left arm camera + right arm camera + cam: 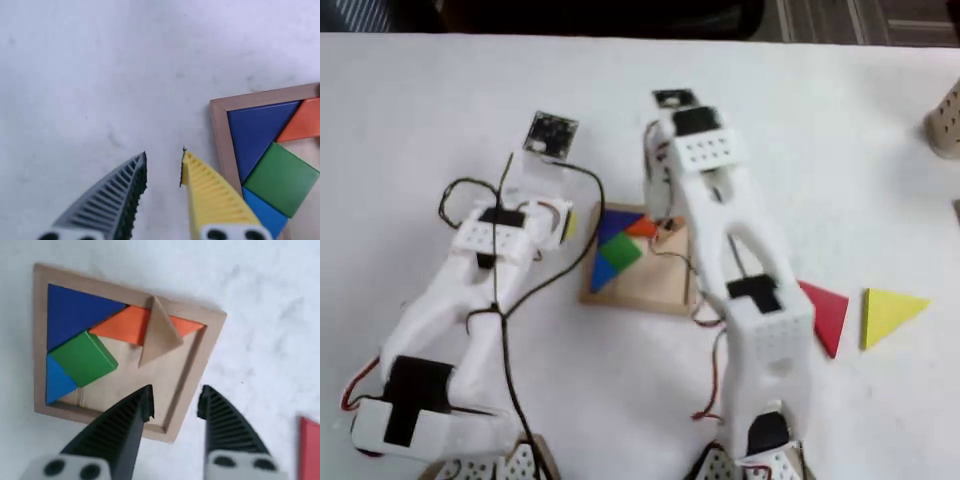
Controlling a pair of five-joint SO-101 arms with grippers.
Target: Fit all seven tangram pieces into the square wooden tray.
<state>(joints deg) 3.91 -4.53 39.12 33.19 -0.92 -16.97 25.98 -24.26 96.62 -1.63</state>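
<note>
The square wooden tray (638, 292) lies mid-table. In it sit a large blue triangle (75, 312), an orange piece (125, 325), a green square (84, 358) and a small blue triangle (57, 380). A tan triangle (159, 332) lies across the orange piece, near the tray's rim. My right gripper (175, 397) hangs open over the tray's bare part and rim (192, 375), holding nothing. My left gripper (163, 159) stands open and empty over bare table, just beside the tray's corner (218, 107). A red triangle (825, 312) and a yellow triangle (888, 312) lie on the table right of the tray.
A tan cylinder with holes (945, 120) stands at the far right edge. A black cable (515, 300) trails over the left arm and the table near the tray's left side. The red piece's edge (310, 447) lies close to the right gripper.
</note>
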